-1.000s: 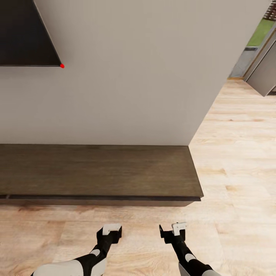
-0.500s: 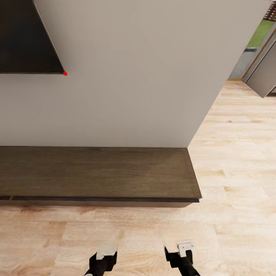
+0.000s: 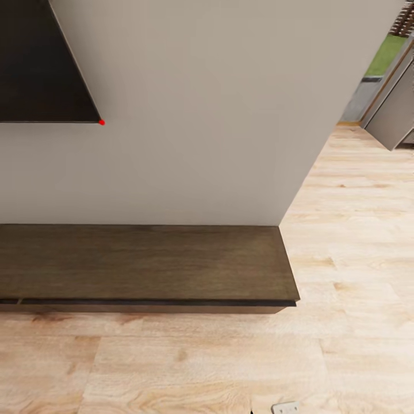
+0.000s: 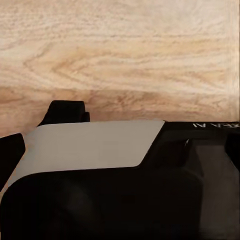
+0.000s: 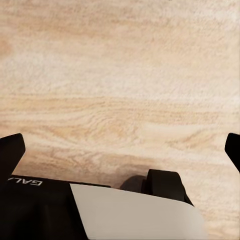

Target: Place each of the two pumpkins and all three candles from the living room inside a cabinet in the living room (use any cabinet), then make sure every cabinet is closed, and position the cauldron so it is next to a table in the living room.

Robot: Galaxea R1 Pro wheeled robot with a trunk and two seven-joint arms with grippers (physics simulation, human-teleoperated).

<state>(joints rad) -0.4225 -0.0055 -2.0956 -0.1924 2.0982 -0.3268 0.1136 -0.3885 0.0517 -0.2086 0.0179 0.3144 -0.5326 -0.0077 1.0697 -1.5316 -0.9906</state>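
Observation:
The long, low dark-brown cabinet (image 3: 144,264) stands against the grey wall in the head view, and its right end stops at the wall's corner. Its front shows as a thin strip with a dark gap under the top, and the panels look shut. Pumpkins, candles and cauldron are out of view. A white bit of my right gripper (image 3: 286,408) peeks in at the head view's lower edge. In the right wrist view the right gripper (image 5: 120,150) has its fingertips (image 5: 11,150) far apart over bare wood floor. The left gripper (image 4: 120,150) hangs over floor above a grey-and-black part of my own body.
A dark wall-mounted screen (image 3: 40,63) with a red dot at its corner hangs above the cabinet's left part. Light wood floor (image 3: 356,259) runs past the wall corner toward a doorway and a grey cabinet at the back right.
Both grippers have dropped down and back, nearly out of the head view's lower edge. The picture has shifted slightly downward, so the camera has moved; the cabinet itself has not.

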